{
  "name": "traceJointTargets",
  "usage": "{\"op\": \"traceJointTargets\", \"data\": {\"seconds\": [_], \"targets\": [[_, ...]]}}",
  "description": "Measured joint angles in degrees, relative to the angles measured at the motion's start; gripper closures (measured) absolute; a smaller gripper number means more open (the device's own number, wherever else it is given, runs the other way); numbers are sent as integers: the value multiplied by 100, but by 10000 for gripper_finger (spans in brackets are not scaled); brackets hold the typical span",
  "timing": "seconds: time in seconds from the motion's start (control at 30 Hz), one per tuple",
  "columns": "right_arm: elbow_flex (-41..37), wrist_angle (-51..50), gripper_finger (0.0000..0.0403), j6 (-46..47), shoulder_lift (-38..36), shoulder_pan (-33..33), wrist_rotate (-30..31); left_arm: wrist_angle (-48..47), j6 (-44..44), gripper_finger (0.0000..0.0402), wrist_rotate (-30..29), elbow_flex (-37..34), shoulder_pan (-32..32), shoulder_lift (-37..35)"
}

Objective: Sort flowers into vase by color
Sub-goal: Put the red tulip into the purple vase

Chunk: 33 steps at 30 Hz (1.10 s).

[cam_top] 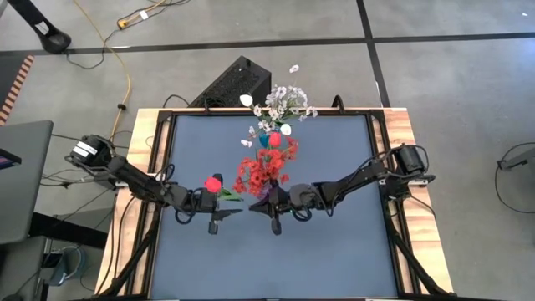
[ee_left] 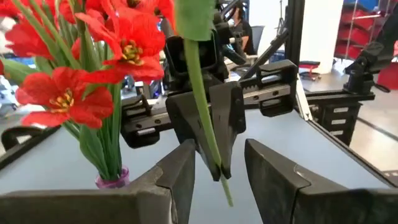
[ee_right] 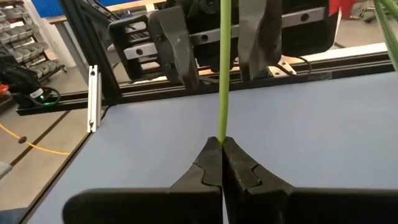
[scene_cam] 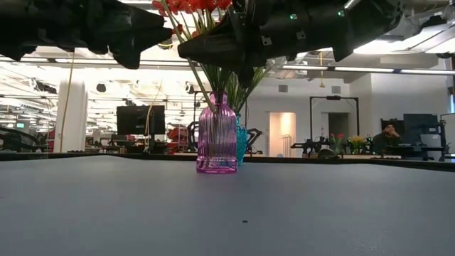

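A red tulip (cam_top: 214, 183) on a thin green stem (ee_right: 224, 93) hangs in the air over the table's middle, between my two grippers, which face each other. My right gripper (ee_right: 222, 146) is shut on the stem. My left gripper (ee_left: 221, 168) is open, with a finger on either side of the stem (ee_left: 202, 106), touching nothing. Just beyond them, a pink glass vase (scene_cam: 216, 135) holds red flowers (cam_top: 263, 171). A teal vase (scene_cam: 242, 142) behind it holds white sprays (cam_top: 284, 104). My right gripper pinches the tulip's stem near its lower end (ee_right: 222, 138) between the free ends of its two fingers (ee_left: 208, 134), coming level from the table's right side. A short tail of stem (ee_left: 227, 198) sticks out past them. The flower is lifted clear, its bloom toward the left arm.
The dark table mat (cam_top: 334, 251) is bare on the near half and on both sides. Black frame rails (cam_top: 393, 209) run along the table's edges. Cables lie on the floor to the left, and the room behind shows desks and a seated person (scene_cam: 389, 135).
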Motion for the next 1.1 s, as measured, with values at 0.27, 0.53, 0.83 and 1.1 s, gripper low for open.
{"op": "traceJointTargets", "data": {"seconds": [0.27, 0.53, 0.83, 1.1], "targets": [[0, 96, 384, -266, 0, -53, 4, 48, -511, 271, 217, 6, 167, 0], [0, 63, 383, -454, 0, -101, 7, -5, -667, 271, 585, 305, 388, 143], [0, 31, 382, -579, 0, -90, 7, -5, -576, 274, 598, 387, 489, 387], [0, 52, 374, -585, 0, -119, 6, -10, -335, 373, 597, 387, 489, 387]]}}
